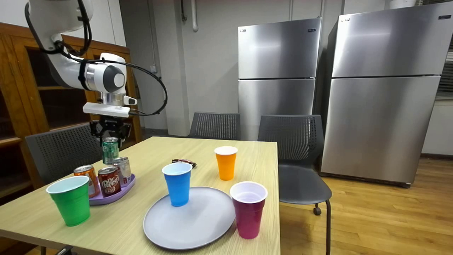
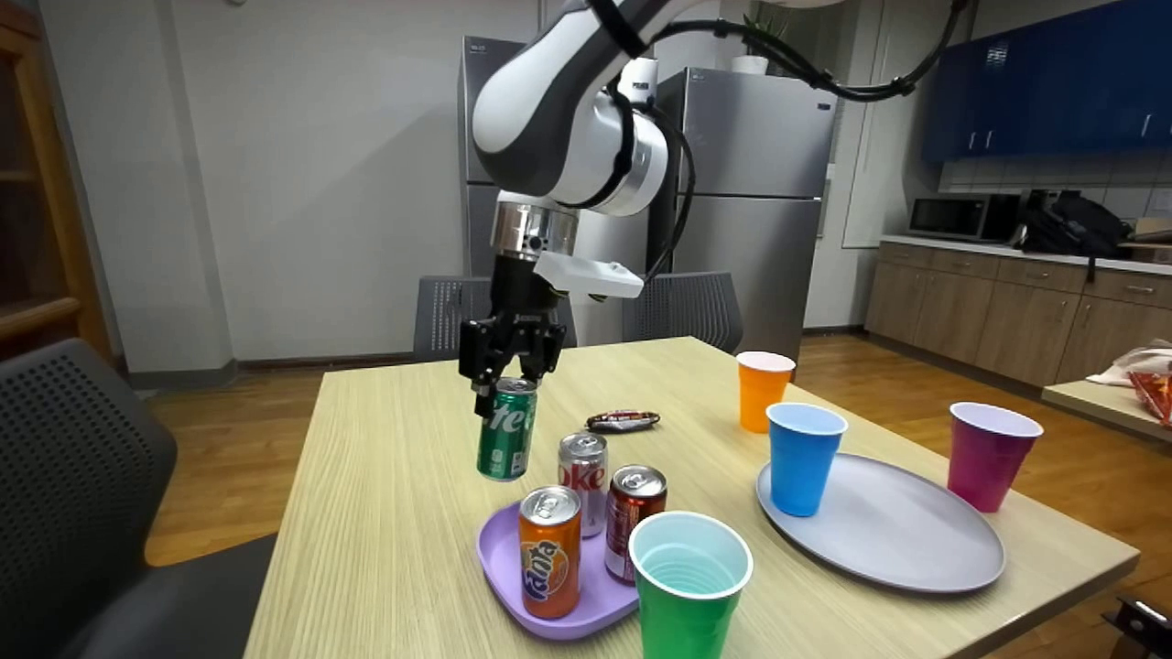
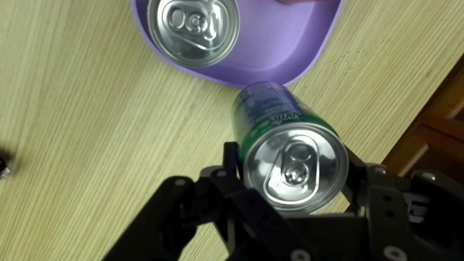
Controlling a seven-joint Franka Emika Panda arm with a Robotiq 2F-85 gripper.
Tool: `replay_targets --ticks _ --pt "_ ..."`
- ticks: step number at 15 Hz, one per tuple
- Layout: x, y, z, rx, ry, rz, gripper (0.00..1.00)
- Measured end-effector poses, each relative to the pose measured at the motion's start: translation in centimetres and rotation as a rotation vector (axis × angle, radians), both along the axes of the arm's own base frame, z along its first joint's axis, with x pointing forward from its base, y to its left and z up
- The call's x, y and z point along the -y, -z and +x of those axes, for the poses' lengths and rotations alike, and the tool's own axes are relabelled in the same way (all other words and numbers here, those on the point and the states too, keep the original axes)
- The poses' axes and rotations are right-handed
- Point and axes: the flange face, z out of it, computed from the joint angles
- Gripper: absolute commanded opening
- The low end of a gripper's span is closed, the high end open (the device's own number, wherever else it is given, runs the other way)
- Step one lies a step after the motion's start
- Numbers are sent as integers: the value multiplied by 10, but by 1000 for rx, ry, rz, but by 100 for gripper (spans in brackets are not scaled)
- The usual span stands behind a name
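A robot gripper clasps a green can near its top, holding it clear of the pale table and near a purple tray, which lies at five o'clock from the can in an exterior view. On the tray stand an orange can, a silver can and a dark red can. The pick-up looks complete; the green can's release looks not yet made, with its base resting on nothing

The pale wood-grain worktop bears a purple tray; a green cup just beside it; a round grey plate; a maroon cup just beside the plate; an orange cup; and a dark packet.
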Motion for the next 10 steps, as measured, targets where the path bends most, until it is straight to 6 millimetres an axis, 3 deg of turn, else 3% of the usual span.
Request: replay_targets --ticks 10 --pt "6 15 -26 -62 -75 -28 39"
